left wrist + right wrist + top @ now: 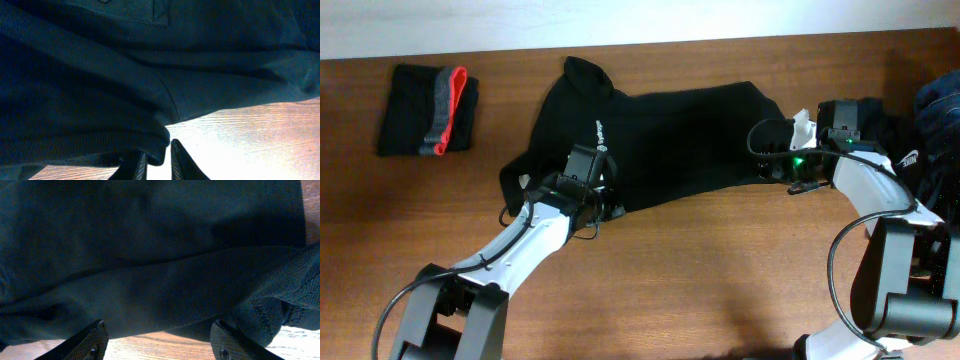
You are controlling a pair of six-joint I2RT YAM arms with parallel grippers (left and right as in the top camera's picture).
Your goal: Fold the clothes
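Overhead, one black shirt [680,140], one folded garment [428,110]

Your left hand [158,156] sits at the bottom edge of the view, its two dark fingers [187,167] drawn close with only a thin bright slit between them. Right above the hand, the black shirt [125,75] fills almost everything you see, in heavy folds. Its thick rolled edge [150,140] dips down to the fingertips, though you can't tell whether it's pinched. To the right of the hand, bare wooden counter [250,135] shows, glaring bright.
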